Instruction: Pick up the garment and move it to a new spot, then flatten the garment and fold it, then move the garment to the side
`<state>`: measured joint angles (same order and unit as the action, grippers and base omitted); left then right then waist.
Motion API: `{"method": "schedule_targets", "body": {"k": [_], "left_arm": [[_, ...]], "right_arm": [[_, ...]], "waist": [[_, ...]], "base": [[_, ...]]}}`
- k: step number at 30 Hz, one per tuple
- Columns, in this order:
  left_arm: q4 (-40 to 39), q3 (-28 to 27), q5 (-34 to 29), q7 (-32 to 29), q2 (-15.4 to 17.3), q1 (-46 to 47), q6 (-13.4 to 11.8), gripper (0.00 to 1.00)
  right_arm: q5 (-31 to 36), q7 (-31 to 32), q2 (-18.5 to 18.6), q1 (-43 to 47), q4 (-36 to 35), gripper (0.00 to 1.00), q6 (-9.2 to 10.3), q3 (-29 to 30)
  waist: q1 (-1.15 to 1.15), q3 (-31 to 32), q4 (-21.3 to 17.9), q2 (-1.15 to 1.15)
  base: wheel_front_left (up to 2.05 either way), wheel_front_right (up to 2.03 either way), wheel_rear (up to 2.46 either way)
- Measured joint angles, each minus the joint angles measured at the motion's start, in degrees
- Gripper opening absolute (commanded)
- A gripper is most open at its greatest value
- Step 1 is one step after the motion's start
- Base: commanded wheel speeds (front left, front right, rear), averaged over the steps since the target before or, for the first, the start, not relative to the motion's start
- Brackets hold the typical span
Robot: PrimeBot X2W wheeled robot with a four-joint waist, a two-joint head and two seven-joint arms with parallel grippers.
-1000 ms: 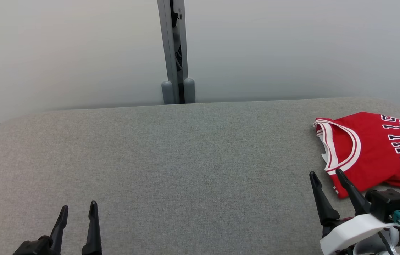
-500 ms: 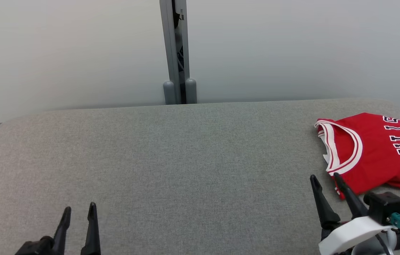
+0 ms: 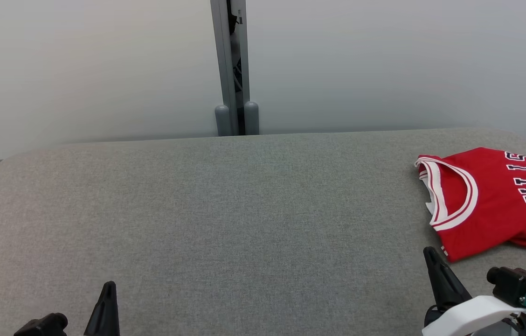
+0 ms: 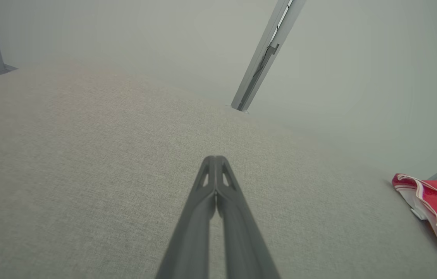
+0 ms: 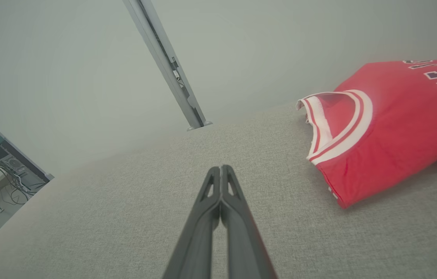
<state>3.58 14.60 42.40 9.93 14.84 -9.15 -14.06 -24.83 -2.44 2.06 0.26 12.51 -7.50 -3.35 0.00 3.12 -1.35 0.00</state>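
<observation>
- Red, with white-and-red trim at the neck and dark lettering, the garment point(image 3: 491, 205) lies folded over on itself on the grey fabric surface point(image 3: 244, 210). It is ahead of your right end effector point(image 3: 429, 252) and off to its right, near it but not touching.
- Your right end effector is clenched. In the right wrist view its two dark fingers meet at the tips with nothing between them, over bare fabric.
- The garment's nearest corner lies just beyond those fingertips and to their right. Its neck opening faces the left end effector's side.
- Your left end effector point(image 3: 109, 285) is clenched too, fingers pressed together and grasping nothing, over bare surface.
- From the left end effector the garment sits well apart, far to the right and ahead, near the surface's far right corner.
- Ahead, between the two end effectors and beyond the surface's far edge, a grey post point(image 3: 231, 70) stands upright against the pale wall point(image 3: 81, 70).
</observation>
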Motion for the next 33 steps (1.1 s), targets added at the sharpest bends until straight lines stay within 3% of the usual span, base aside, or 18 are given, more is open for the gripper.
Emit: {"method": "schedule_targets", "body": {"k": [33], "left_arm": [[6.9,-9.2,19.6,-7.5,-4.2,8.3,8.5,0.0]], "right_arm": [[-26.5,1.9,0.1,-4.5,2.6,0.0,0.01,2.5]], "waist": [[0.0,-0.9,0.4,0.0]], "base": [[0.0,0.0,0.0]]}}
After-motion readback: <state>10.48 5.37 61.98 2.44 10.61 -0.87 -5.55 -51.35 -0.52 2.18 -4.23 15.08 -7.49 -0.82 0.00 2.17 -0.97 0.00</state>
